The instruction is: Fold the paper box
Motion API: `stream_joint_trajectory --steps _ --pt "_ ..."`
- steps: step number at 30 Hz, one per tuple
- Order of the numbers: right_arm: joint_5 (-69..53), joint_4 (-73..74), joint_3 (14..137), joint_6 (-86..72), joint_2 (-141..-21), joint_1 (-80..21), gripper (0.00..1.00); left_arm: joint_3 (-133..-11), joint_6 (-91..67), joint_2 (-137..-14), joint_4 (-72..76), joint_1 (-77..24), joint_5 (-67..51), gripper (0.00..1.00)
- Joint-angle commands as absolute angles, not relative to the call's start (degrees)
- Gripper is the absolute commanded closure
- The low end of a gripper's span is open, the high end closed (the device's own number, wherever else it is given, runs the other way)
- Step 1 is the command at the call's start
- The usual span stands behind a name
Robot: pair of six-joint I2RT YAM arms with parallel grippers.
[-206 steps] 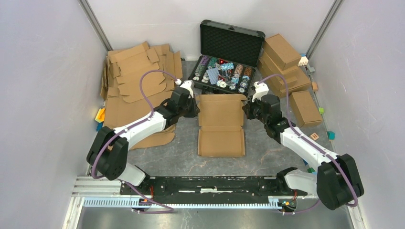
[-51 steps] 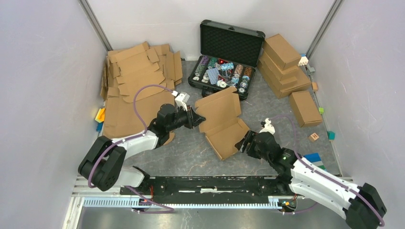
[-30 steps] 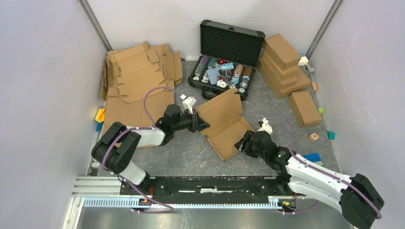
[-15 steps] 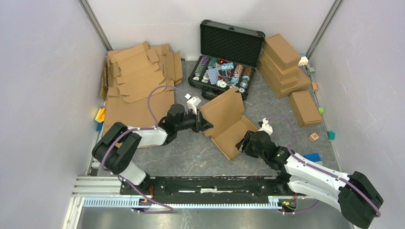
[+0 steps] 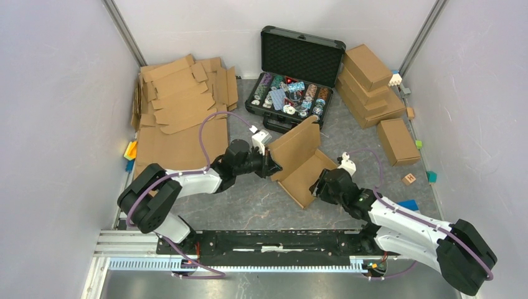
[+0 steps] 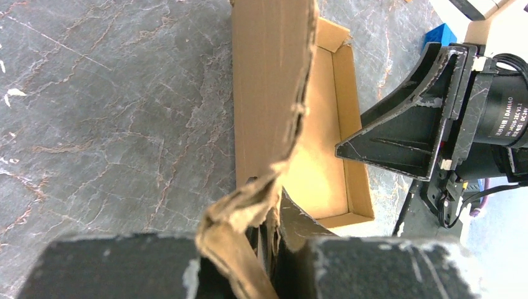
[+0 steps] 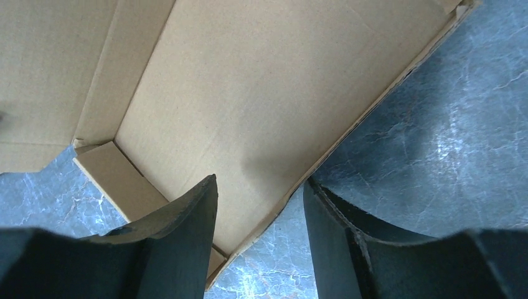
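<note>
The paper box (image 5: 296, 147) tilts steeper, left hand (image 5: 271, 167) pinching; wrist view: right hand (image 7: 260, 188) spread.

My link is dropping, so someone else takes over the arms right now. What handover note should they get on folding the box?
left gripper: shut on the raised lid edge of the brown corrugated-cardboard box, crumpling it there.
right gripper: open, straddling the tray's near wall, one finger inside.
Box: on the grey table, turned askew, lid standing up.
Done: tray walls appear up.
Left: bring the lid down and tuck its flap.
</note>
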State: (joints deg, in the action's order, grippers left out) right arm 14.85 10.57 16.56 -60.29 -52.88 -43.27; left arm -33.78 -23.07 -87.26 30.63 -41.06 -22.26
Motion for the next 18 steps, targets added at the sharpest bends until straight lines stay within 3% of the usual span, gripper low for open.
stream_joint_trajectory --steps 1,10,18 --pt "15.95 6.68 19.08 -59.21 -53.54 -42.67 0.42 -35.61 -21.36 -87.3 25.5 -44.18 -27.32 0.86" --pt "15.74 4.94 20.09 -53.68 -53.88 -41.11 0.42 -37.2 -18.45 -87.02 21.26 -45.74 -28.62 0.92" --pt "11.62 1.8 21.55 -47.83 -56.67 -41.03 0.4 -39.9 -15.66 -88.16 16.46 -48.15 -26.2 0.91"
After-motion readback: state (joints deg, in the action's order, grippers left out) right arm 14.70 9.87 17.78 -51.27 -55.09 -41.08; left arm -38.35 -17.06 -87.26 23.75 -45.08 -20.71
